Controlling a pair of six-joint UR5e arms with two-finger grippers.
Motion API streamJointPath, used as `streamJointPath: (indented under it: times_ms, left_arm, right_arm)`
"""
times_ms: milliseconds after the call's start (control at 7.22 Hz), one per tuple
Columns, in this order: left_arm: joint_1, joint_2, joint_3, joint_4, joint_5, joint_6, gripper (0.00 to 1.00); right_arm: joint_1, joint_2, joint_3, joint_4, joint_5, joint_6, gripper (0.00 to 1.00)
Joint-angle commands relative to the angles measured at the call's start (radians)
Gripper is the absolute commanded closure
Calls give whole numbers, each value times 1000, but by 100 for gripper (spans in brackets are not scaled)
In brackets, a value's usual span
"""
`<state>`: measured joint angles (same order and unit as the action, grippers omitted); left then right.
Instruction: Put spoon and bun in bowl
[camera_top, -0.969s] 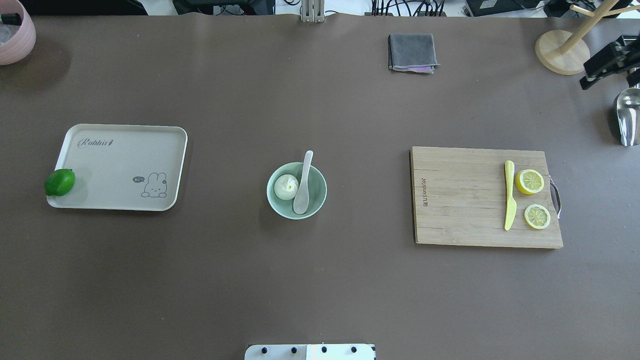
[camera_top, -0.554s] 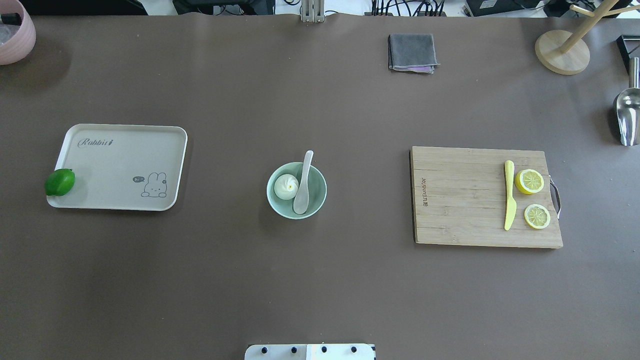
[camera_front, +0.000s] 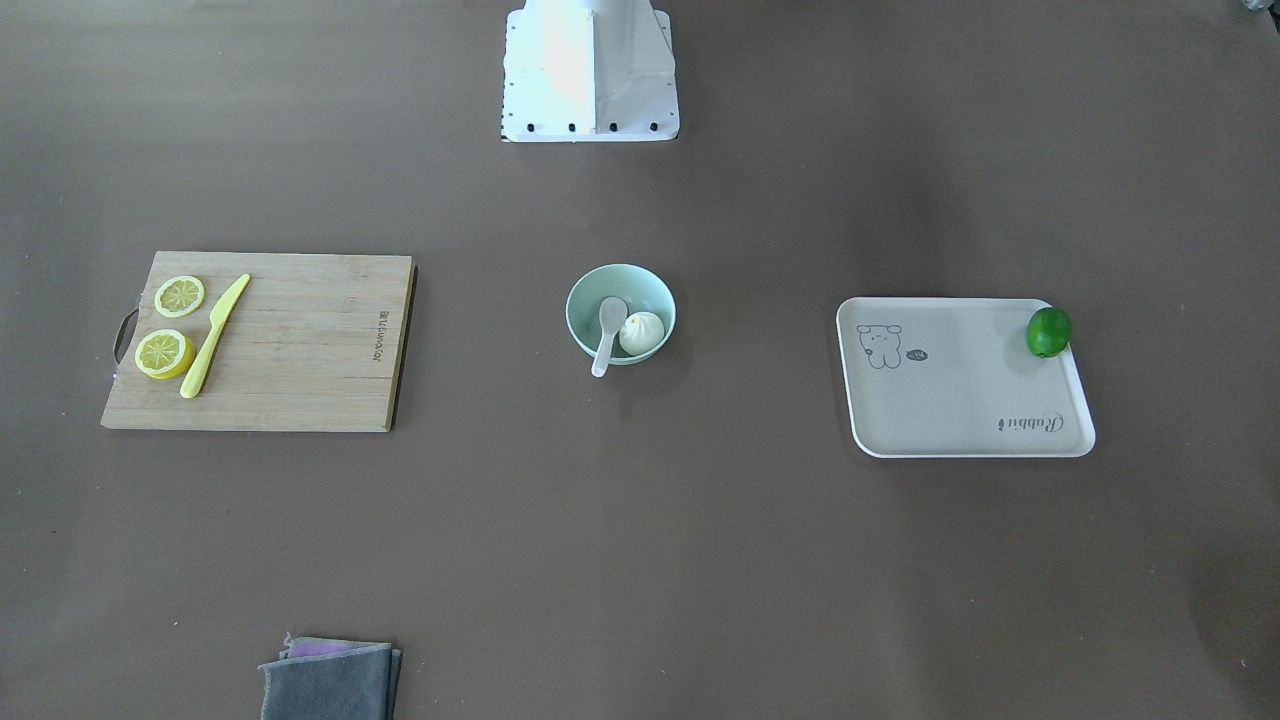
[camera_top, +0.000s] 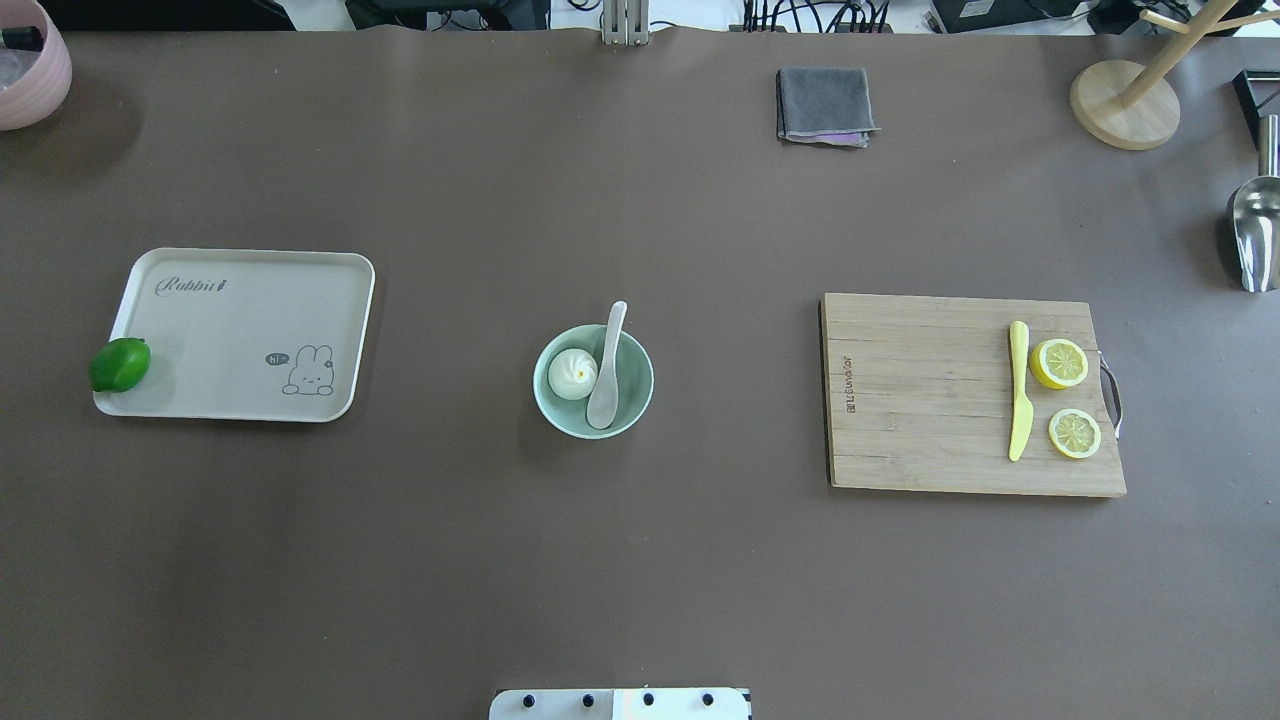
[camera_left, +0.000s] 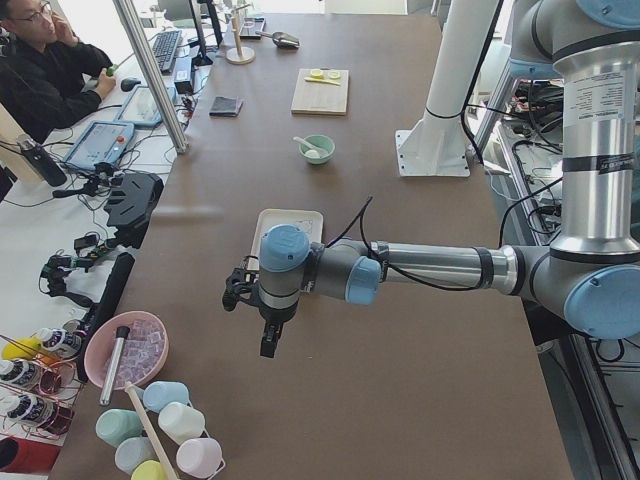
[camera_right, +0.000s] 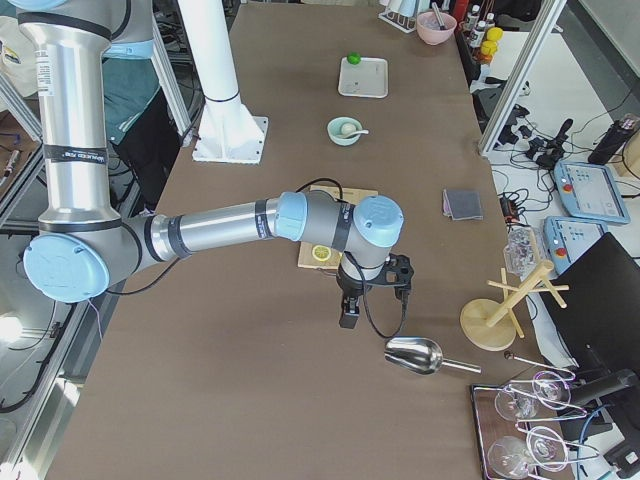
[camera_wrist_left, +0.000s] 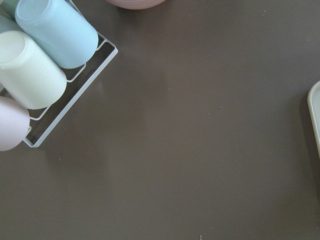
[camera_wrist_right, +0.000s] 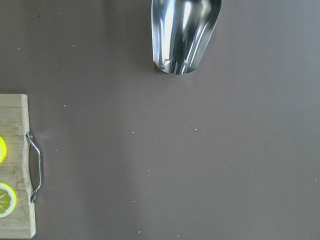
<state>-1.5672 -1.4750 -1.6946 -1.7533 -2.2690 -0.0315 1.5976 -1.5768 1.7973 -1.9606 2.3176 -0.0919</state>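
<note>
The mint-green bowl (camera_top: 637, 372) stands mid-table. The white bun (camera_top: 572, 373) lies in its left half. The white spoon (camera_top: 606, 375) rests scoop-down in the bowl, its handle over the far rim. All three also show in the front view: bowl (camera_front: 640, 285), bun (camera_front: 641, 333), spoon (camera_front: 606, 330). My left gripper (camera_left: 270, 340) shows only in the exterior left view, far beyond the tray's end; I cannot tell whether it is open or shut. My right gripper (camera_right: 349, 315) shows only in the exterior right view, past the cutting board near the scoop; I cannot tell its state either.
A beige tray (camera_top: 240, 300) with a green lime (camera_top: 120, 364) lies left. A cutting board (camera_top: 920, 400) with a yellow knife (camera_top: 1019, 390) and lemon slices (camera_top: 1059, 362) lies right. A grey cloth (camera_top: 823, 105), wooden stand (camera_top: 1125, 100), metal scoop (camera_top: 1255, 235) and pink bowl (camera_top: 30, 70) sit at the edges.
My right gripper, seen at the overhead view's far right edge a second ago, has moved out of that view. The bowl, bun and spoon have not moved.
</note>
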Motion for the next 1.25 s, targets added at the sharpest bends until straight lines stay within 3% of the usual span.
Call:
streamJointPath:
  times_ms: [0,277,1108]
  left_arm:
    - [-1,-2,-13,5,3,-45,2]
    - [3,-25,-54,82,2,-103,2]
    - [9,-11,-60,95,5,-93,2]
  right_arm:
    - [4,-3,7,0,2,6,0]
    - [4,1,7,0,5,7,0]
    - [4,-11,0,0,-1,4,0]
